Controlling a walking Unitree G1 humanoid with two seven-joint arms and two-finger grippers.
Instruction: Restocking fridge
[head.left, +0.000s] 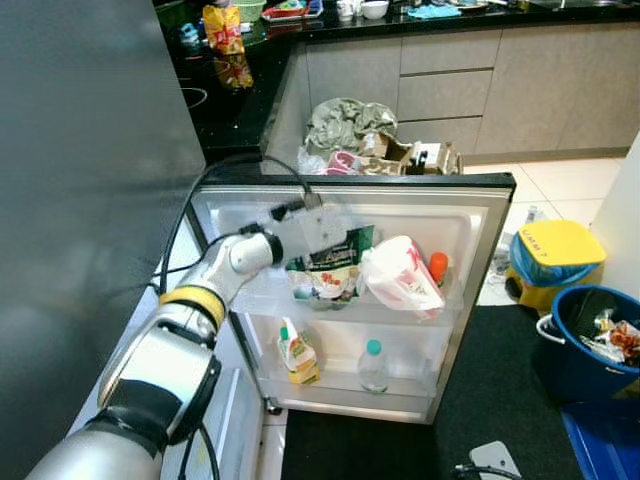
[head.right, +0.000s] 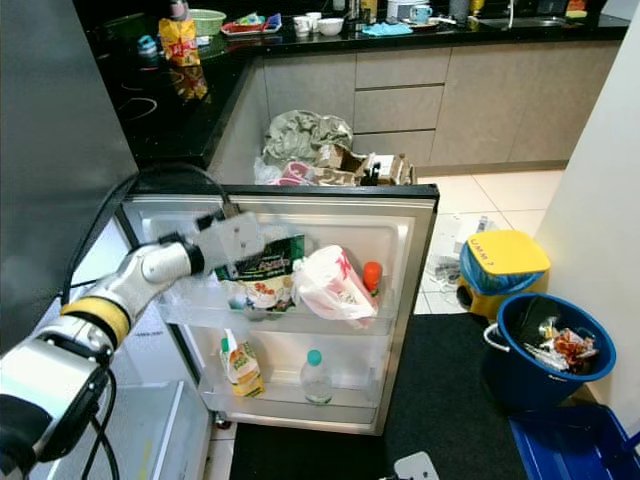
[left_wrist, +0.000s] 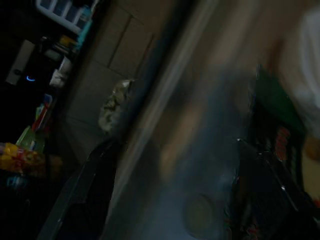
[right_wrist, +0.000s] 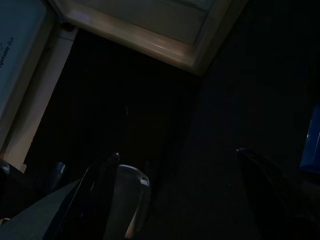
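- The fridge door (head.left: 480, 215) stands wide open, its inner shelves facing the robot, with the dark fridge body at the robot's left and kitchen counters behind.
- The left arm reaches across to the door's upper shelf (head.left: 400, 312), and the left gripper (head.left: 318, 232) sits at the green-topped packet (head.left: 335, 265) standing there, just beside a white bag with red print (head.left: 400, 275) and an orange-capped bottle (head.left: 437, 268).
- The step in hand looks like placing or seating that packet in the upper shelf; whether the fingers are closed on it or already off it cannot be told, since the left wrist view is dark and smeared.
- The lower shelf holds a yellow carton (head.left: 297, 355) and a clear bottle with a teal cap (head.left: 372, 365).
- The right gripper (right_wrist: 175, 200) hangs low over the dark floor mat (right_wrist: 150, 100), its fingers spread and holding nothing.
- Next the robot would likely need to let the packet settle upright, then draw the left arm clear of the shelf rail without toppling it.
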